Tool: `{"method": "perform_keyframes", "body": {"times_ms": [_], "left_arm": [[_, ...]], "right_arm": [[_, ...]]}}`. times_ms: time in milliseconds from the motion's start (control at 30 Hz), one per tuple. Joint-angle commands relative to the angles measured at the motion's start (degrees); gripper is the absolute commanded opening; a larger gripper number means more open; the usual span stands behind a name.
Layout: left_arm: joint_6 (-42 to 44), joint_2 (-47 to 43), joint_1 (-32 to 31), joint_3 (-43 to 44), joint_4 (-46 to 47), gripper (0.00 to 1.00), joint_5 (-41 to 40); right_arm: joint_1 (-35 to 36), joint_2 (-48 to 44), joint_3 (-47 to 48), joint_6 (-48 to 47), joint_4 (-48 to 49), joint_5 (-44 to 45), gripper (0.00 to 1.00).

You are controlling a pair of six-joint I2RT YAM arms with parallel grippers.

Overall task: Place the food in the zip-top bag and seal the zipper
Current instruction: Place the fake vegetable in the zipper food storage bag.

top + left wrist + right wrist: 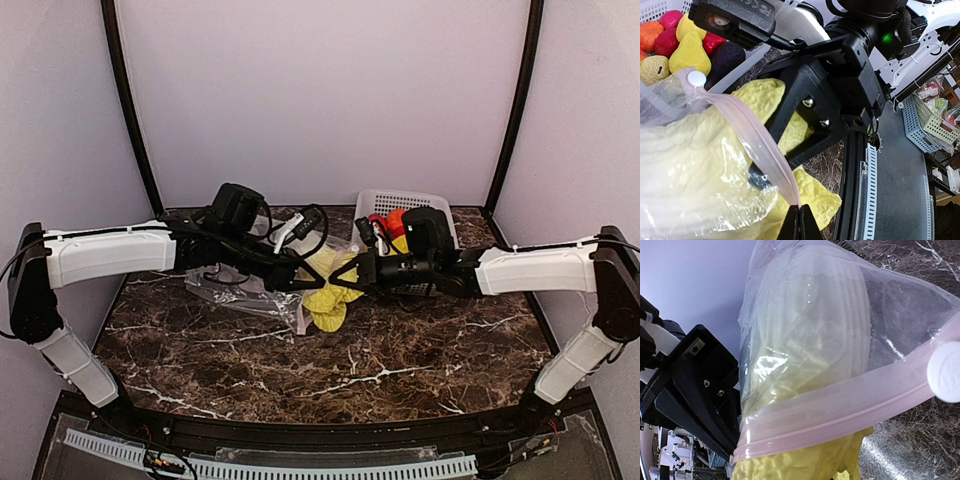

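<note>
We are pinching the zipper (747,132) in the closed left gripper (799,220), just beside the white lattice basket (400,195), holding the zip-top bag (805,315) open around the half-inserted yellow toy food (700,165); we cannot tell the right gripper's (340,272) state.

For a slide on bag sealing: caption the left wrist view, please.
Left gripper pinching the pink zipper of the zip-top bag around yellow toy food, fruit basket behind.

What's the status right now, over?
Left gripper shut on the zipper. Right gripper at mouth of zip-top bag, grip unclear. Yellow food partly inside, sticking out past the zipper.
</note>
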Motion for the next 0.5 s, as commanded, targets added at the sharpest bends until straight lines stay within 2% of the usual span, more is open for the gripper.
{"method": "perform_keyframes", "body": {"times_ms": [0,267,467], "left_arm": [[-0.5,-0.4,-0.4,-1.7,0.7,0.01,1.7],[-3.2,0.8,-2.4,-2.2,3.9,0.01,3.8],[-6.0,2.3,-4.3,-1.9,6.6,0.01,5.0]], "right_arm": [[-2.9,-1.5,-5.7,9.4,17.2,-1.6,0.00],[-3.2,-0.5,-10.4,14.7,29.5,0.3,0.00],[-2.9,-1.1,-11.3,13.9,30.7,3.7,0.00]]}}
